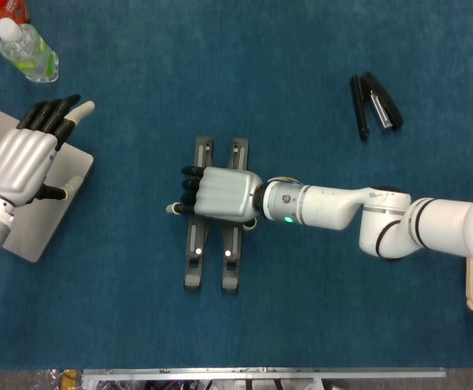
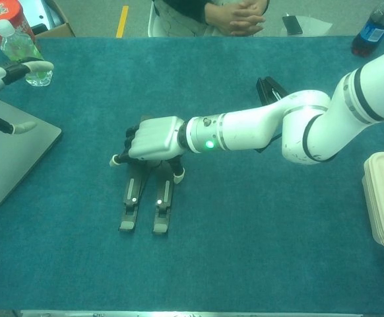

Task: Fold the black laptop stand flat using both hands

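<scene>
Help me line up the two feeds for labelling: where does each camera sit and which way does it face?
Head view: overhead, facing straight down on the blue table; shows both hands, the right hand on the black folding laptop stand.
Chest view: lower, angled forward across the table; right hand, white right arm, part of the left hand.
Shared: stand, silver laptop, black stapler.

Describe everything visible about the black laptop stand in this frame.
The laptop stand is black, made of two slim parallel bars lying flat on the blue cloth near the table's middle. Each bar bears a small bright dot toward its near end. The right hand rests across the middle of both bars, fingers curled over the left one. Material is unclear.
</scene>
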Tool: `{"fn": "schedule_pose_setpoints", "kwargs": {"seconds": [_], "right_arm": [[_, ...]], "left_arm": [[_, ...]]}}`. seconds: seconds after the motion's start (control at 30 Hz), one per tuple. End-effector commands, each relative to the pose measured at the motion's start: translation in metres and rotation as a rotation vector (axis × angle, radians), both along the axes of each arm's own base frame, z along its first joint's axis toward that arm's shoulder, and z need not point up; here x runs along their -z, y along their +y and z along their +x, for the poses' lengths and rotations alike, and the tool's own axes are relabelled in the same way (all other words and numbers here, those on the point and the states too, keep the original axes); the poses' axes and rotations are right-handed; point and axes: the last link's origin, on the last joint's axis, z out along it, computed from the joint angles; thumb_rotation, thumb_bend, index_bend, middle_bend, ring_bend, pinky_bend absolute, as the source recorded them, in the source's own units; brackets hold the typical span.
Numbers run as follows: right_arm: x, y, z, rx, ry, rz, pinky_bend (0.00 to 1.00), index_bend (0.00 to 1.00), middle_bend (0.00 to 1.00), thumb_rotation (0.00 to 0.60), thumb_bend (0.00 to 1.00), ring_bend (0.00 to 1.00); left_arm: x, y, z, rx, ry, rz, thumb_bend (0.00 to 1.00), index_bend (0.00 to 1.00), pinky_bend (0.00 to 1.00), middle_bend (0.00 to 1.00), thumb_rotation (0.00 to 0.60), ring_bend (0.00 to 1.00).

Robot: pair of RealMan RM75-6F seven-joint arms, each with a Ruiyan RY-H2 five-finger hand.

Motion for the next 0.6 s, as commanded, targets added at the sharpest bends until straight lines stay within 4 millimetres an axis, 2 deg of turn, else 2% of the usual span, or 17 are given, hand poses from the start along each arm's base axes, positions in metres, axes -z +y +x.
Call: {"fn": "schedule_pose_setpoints", "kwargs": {"seconds": [0.03, 0.6], "right_arm": [[-0.0001, -0.0004, -0.0009, 0.001, -0.004, -0.002, 0.17, 0.05, 0.29, 0.600, 0.04, 0.17], [-0.0056, -0.0052, -0.0035, 0.022, -0.056, -0.023, 0.33, 0.14, 0.39, 0.600, 0.06, 0.26]], "left_arm": [[0.0003, 0.0003, 0.0004, 0.003, 0.000, 0.000, 0.27, 0.00, 0.00, 0.00, 0.600, 0.00], [0.0053, 0.0016, 0.0034, 0.010, -0.010, -0.013, 0.27, 0.00, 0.00, 0.00, 0.600, 0.00]]}}
